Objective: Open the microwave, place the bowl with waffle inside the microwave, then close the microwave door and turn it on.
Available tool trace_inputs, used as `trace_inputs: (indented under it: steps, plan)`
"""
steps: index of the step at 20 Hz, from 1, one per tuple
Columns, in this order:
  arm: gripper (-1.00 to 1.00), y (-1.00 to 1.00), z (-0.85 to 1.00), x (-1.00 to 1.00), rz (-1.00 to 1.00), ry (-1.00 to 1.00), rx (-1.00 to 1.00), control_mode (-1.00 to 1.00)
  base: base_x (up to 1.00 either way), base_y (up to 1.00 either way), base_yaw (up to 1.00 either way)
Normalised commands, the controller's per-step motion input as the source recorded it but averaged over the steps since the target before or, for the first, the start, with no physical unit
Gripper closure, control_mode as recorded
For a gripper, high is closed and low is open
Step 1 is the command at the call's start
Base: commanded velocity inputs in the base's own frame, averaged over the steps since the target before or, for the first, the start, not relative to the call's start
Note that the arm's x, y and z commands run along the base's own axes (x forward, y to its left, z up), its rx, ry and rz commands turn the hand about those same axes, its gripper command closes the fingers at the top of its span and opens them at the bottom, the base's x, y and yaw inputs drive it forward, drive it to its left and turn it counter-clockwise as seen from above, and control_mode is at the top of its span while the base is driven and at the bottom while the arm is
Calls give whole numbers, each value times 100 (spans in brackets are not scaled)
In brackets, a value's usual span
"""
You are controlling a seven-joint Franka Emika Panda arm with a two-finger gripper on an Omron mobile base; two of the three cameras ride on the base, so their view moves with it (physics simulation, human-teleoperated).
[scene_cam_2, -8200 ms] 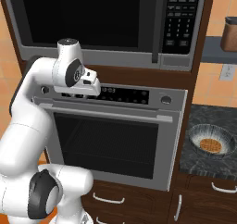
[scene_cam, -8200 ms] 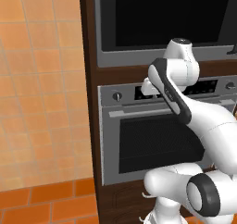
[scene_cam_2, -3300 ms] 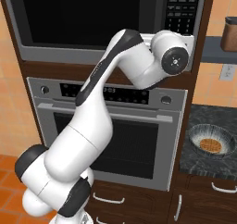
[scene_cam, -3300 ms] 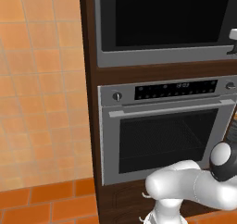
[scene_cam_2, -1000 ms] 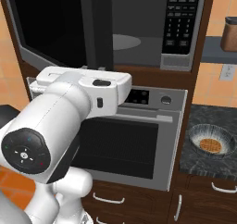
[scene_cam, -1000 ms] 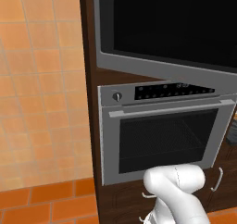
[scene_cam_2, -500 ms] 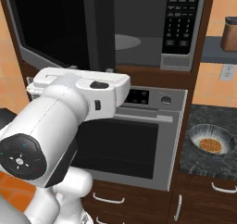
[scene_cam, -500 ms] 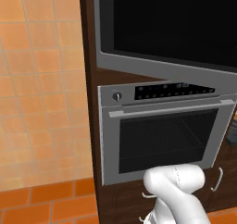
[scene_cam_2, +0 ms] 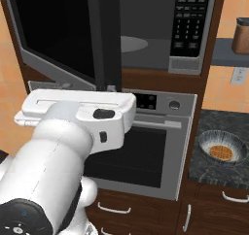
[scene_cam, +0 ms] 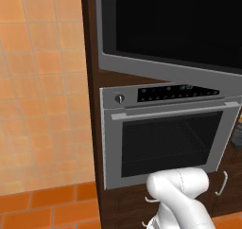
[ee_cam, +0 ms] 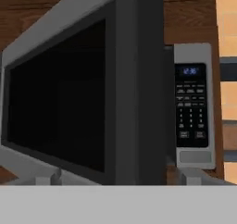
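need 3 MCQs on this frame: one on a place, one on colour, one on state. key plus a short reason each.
1. Where is the bowl with waffle?
A. inside the microwave
B. on the dark counter right of the oven
C. on the floor

2. What colour is the microwave door panel?
A. black glass, grey frame
B. white
C. red

3. What state is the microwave door in?
A. shut flush
C. swung partly open
B. removed

Key: 1 B, it sits on the counter beside the oven. 2 A, the hand view shows dark glass in a grey border. 3 C, the right base view shows the cavity and turntable past the door's edge.
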Motion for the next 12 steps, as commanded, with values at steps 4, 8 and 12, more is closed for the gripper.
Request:
trace_inputs:
  steps: [4, 8, 12]
  plan:
    - [-100, -78, -2, 16, 38, -4, 6, -100, 0, 0, 0]
    - [-100, -58, -3, 6, 34, -2, 4, -100, 0, 0, 0]
    - [-100, -23, -4, 29, 25, 0, 2, -100, 0, 0, 0]
